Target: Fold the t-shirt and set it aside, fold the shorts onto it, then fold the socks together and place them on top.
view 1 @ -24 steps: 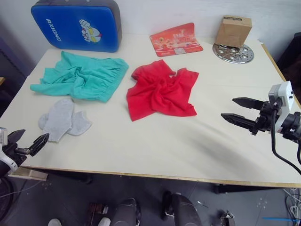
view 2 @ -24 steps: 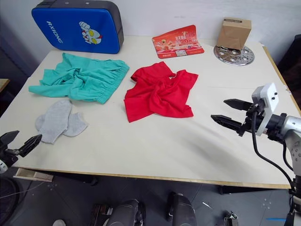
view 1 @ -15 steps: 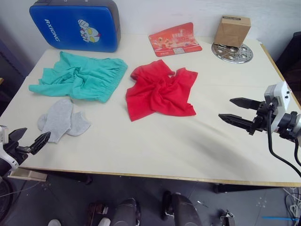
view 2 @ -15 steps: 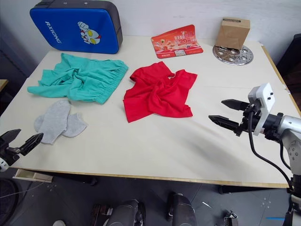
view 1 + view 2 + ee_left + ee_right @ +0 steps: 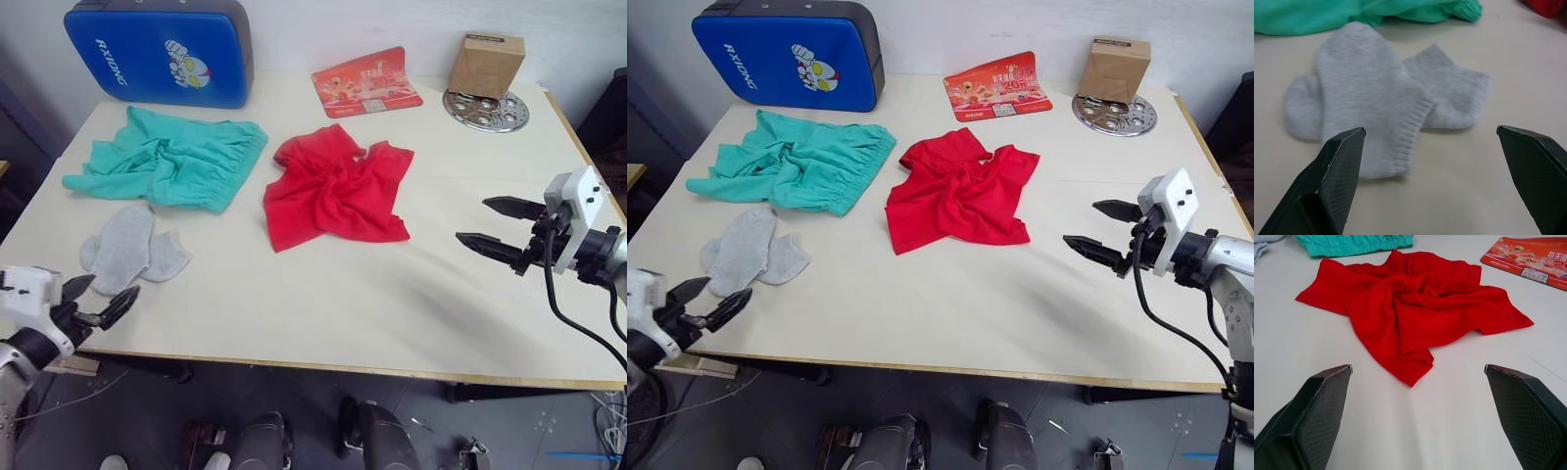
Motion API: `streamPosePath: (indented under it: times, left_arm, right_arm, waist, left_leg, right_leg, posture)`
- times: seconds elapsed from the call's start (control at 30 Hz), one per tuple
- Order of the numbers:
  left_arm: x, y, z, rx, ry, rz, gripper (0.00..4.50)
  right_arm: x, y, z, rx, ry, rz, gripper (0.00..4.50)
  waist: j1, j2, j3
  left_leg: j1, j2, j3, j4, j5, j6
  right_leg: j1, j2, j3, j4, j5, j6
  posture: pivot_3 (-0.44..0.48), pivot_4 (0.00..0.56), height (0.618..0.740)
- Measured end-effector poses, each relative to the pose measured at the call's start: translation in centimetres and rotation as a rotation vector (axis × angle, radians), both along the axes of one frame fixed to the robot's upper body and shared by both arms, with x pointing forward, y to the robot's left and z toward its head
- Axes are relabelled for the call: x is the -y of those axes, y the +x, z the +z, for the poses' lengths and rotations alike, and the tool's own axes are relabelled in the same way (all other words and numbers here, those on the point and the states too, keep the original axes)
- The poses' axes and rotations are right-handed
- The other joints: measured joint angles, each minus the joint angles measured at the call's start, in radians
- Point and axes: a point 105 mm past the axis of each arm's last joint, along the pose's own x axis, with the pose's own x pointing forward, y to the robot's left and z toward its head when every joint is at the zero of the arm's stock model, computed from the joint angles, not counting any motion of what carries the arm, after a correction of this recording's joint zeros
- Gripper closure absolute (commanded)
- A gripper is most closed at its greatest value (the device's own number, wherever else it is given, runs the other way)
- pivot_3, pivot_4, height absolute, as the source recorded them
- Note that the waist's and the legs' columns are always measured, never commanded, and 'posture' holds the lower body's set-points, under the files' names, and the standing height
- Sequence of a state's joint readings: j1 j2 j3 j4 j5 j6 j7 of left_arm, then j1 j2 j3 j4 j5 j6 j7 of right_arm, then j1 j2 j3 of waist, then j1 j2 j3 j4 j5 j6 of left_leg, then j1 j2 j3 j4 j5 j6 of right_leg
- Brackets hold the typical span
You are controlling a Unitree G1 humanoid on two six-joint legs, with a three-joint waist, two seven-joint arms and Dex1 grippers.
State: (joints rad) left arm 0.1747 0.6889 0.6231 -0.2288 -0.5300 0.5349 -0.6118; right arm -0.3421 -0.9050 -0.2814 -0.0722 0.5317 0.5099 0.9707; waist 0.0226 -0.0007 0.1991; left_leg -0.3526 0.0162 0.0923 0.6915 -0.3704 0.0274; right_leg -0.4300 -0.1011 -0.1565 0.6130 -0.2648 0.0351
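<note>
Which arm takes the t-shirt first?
Right, probably. The right gripper is open and aimed across bare table at the crumpled t-shirt, which lies ahead of it in its wrist view. The left gripper, also open, faces the socks instead.

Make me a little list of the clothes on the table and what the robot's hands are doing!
t-shirt: red, crumpled, mid-table
shorts: teal, bunched, left of the t-shirt
socks: grey, overlapping, flat, near the front left edge
left gripper: open, empty, at the table's front edge, facing the socks
right gripper: open, empty, above the table, facing the t-shirt
folded so far: nothing
</note>
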Motion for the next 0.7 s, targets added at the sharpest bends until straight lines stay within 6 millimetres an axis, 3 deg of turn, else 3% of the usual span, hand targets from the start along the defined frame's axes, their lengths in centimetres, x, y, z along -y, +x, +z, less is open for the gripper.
streamPosePath:
  times: [0.13,0.3,0.37,0.5,0.7]
  left_arm:
    - [3.5,1.5,0.5,-0.006,0.03,-0.177,0.0]
    - [11.1,4.7,1.7,0.012,0.126,-0.555,0.0]
    - [13.3,6.0,1.9,0.019,0.163,-0.661,0.0]
    - [16.0,9.3,1.7,0.03,0.227,-0.776,0.0]
    - [17.8,13.0,0.1,-0.003,0.303,-0.841,0.0]
  right_arm:
    - [-1.1,0.2,-1.2,-0.036,-0.049,0.028,0.07]
    - [-3.5,1.5,-3.2,-0.077,-0.157,0.063,0.07]
    - [-4.8,2.2,-3.8,-0.073,-0.193,0.081,0.07]
    - [-6.2,4.3,-5.0,-0.091,-0.232,0.058,0.07]
    - [-7.6,7.4,-6.0,-0.104,-0.227,-0.011,0.07]
  waist:
    - [0.003,0.0,0.0]
    - [0.0,0.0,0.0]
    - [-0.002,0.001,0.0]
    - [-0.006,0.0,0.0]
    - [-0.01,0.0,0.0]
  left_leg:
    - [0.0,0.0,0.0,0.0,0.0,0.0]
    - [0.0,-0.001,0.001,0.0,0.001,-0.001]
    - [0.0,-0.001,0.002,0.0,0.003,-0.002]
    - [-0.001,-0.001,0.003,0.001,0.005,-0.002]
    - [-0.004,-0.001,0.003,0.005,0.005,-0.001]
  right_leg:
    - [0.0,0.0,0.0,0.001,0.0,0.0]
    - [0.0,0.0,0.0,0.002,0.0,0.0]
    - [0.0,0.002,0.0,0.007,0.0,0.0]
    - [-0.002,0.004,-0.001,0.007,0.0,0.0]
    - [-0.003,0.005,-0.001,0.009,0.0,0.0]
  posture:
    - [0.0,0.15,0.74]
    - [0.0,0.15,0.74]
    - [0.0,0.15,0.74]
    - [0.0,0.15,0.74]
    - [0.0,0.15,0.74]
